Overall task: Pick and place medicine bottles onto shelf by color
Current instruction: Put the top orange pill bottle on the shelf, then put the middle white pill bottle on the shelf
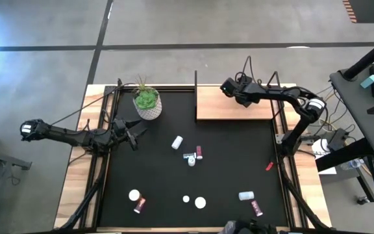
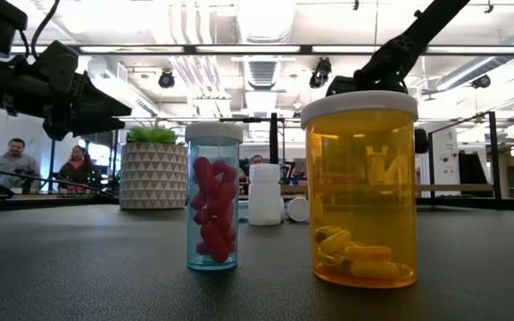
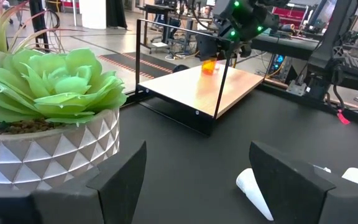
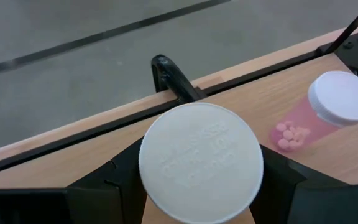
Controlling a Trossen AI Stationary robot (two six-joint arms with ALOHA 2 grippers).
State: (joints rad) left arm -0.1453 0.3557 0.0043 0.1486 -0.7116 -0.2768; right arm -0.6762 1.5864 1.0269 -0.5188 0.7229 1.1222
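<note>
The light-wood shelf [image 1: 236,104] stands at the mat's far right. My right gripper [image 1: 234,88] is over its far edge, shut on an orange bottle [image 3: 209,66] with a white cap [image 4: 201,162]. A pink white-capped bottle [image 4: 328,109] is on the board beside it. My left gripper [image 1: 132,133] is open and empty by the plant pot [image 1: 147,104]. Several bottles lie on the mat: a white one [image 1: 177,142], a pink one [image 1: 199,152], a teal one [image 1: 246,195]. My right gripper pinches the orange bottle at its top end, one finger [image 4: 114,180] on each side just under the white cap's rim [image 4: 151,168]. The fingers point down from above. The bottle is upright; whether its base rests on the shelf board I cannot tell.
The shelf's thin black posts [image 3: 137,56] rise at its ends. More bottles and loose caps [image 1: 200,203] lie near the mat's front edge, with a small red thing [image 1: 269,166] at the right. A teal bottle [image 2: 212,201] and an orange one [image 2: 360,192] stand close to the low camera.
</note>
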